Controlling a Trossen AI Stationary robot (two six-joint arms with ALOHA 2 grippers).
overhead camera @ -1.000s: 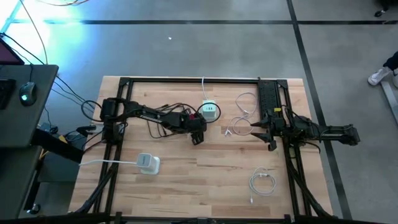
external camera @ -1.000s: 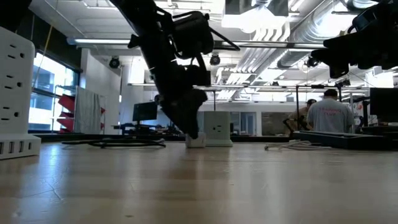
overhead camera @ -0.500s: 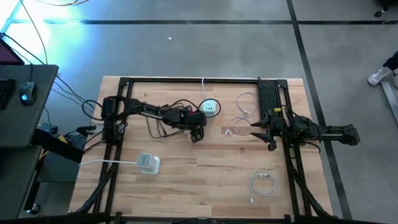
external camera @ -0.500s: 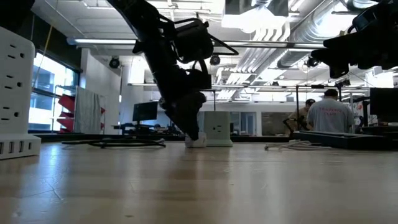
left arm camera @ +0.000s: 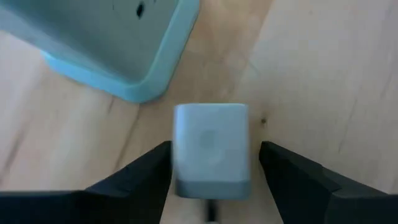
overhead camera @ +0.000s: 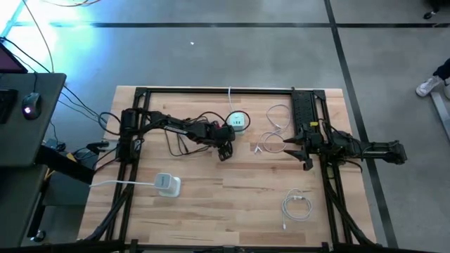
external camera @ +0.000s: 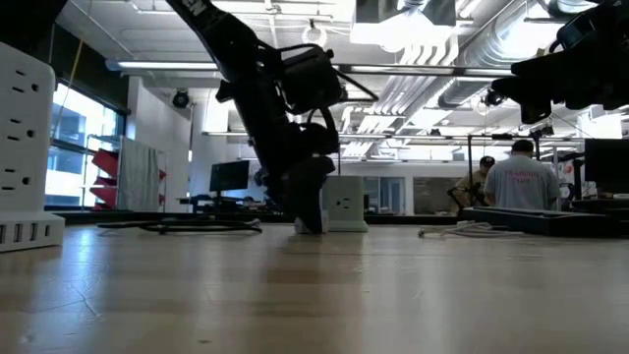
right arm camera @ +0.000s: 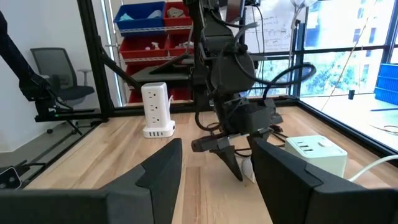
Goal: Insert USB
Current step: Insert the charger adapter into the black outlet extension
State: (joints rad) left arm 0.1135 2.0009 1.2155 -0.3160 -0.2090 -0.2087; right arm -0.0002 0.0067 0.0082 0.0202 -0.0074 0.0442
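Note:
A small white cube-shaped plug block (left arm camera: 211,146) lies on the wooden table beside a white hub with a teal rim (overhead camera: 238,121) (left arm camera: 106,43). My left gripper (overhead camera: 225,151) (external camera: 310,221) points down over the block. It is open, with one dark finger (left arm camera: 140,177) on each side of the block and only narrow gaps showing. My right gripper (overhead camera: 297,149) (right arm camera: 217,168) is open and waits above the table's right part, touching nothing.
White cables lie loose right of the hub (overhead camera: 276,130), and a coiled one (overhead camera: 296,206) lies near the near right corner. A white power strip tower (overhead camera: 167,184) (external camera: 22,147) stands at near left. Black frame rails (overhead camera: 211,90) border the table. A person (external camera: 519,182) stands far behind.
My left gripper has shifted slightly toward the table's right and sunk, coming down over the small white block beside the hub, so its fingers now hide the block in the low view. The block and hub have stayed put.

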